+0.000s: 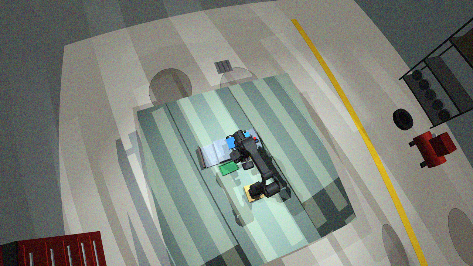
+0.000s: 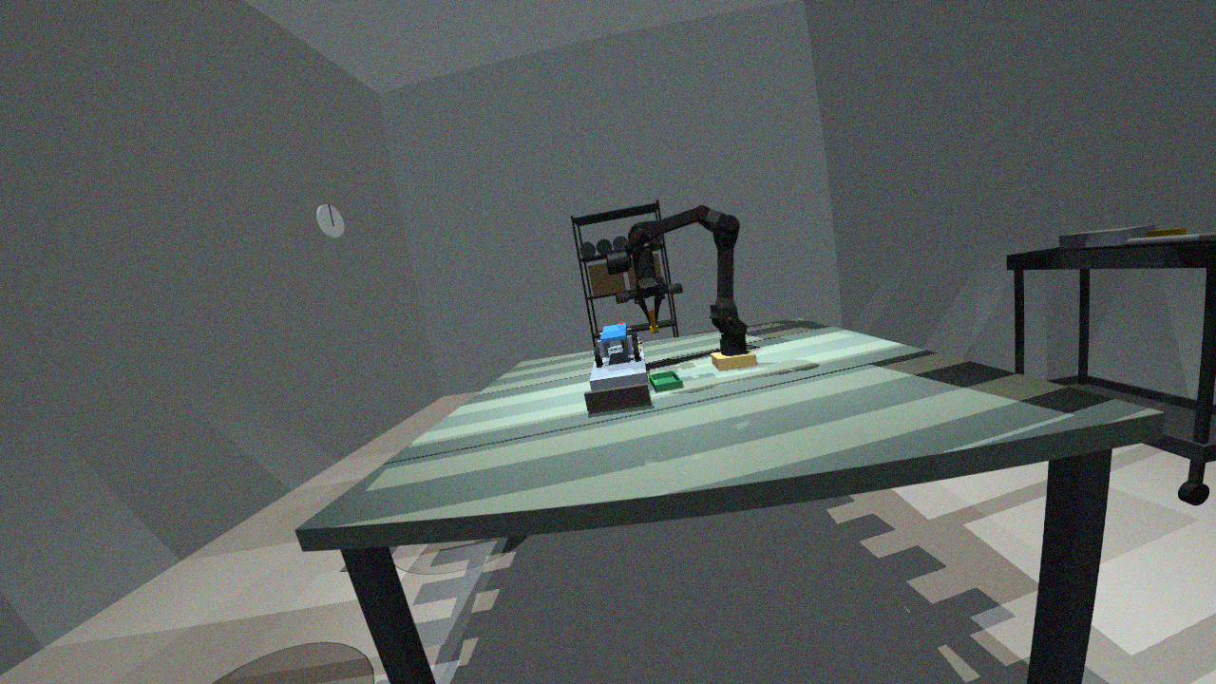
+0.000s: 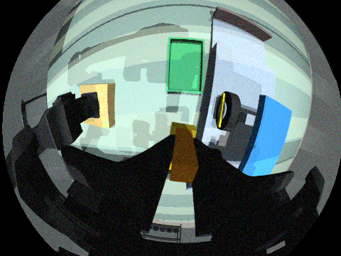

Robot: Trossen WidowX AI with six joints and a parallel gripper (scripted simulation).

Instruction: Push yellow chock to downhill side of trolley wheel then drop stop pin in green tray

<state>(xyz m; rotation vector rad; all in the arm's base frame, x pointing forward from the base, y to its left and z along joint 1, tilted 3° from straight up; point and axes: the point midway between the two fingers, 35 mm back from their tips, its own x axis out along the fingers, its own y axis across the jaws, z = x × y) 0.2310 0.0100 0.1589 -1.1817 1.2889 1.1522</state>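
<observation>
Right now I have the arm [image 2: 722,255] standing tall from its tan base block [image 2: 733,360], upper link near vertical, forearm reaching out level toward the ramp [image 1: 211,152], wrist bent so the gripper [image 2: 653,321] points straight down, held above the table beside the trolley [image 2: 614,333]. From the top view the forearm covers the uphill half of the trolley, whose blue deck [image 1: 230,143] shows on the downhill side of the wrist.

The fingers are clamped on the orange handle [image 3: 184,158] of the chock; in the wrist view it sticks out between the two dark fingers, and in the exterior view it hangs as a small orange piece below the gripper. I cannot make out the chock's yellow body or black base in any view.

Just right of the handle in the wrist view sits one yellow-rimmed wheel [image 3: 222,110] on the pale ramp. The green tray [image 3: 186,65] lies on the table against the ramp's edge, beyond the handle. The red-headed stop pin [image 1: 255,137] peeks out beside the forearm at the uphill end.
</observation>
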